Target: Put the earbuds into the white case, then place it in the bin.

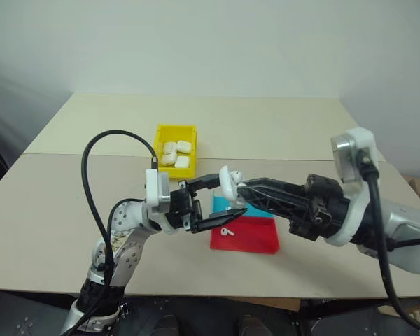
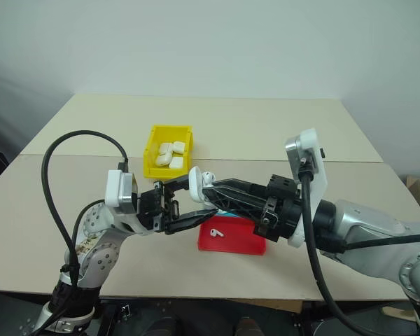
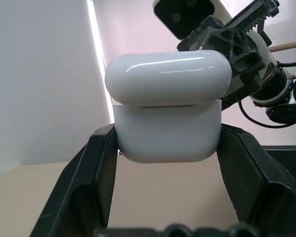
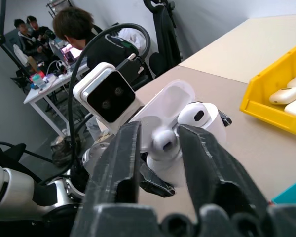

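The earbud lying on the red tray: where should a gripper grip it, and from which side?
Probably across its rounded head, coming down from above: the earbud lies flat on the red tray, leaving its top and flanks free.

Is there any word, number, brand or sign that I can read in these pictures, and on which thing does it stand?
None can be read.
White case in the left hand: plain, no print.
Yellow bin and red and blue tray: no label.
Left forearm: speckled marks, too small to read.
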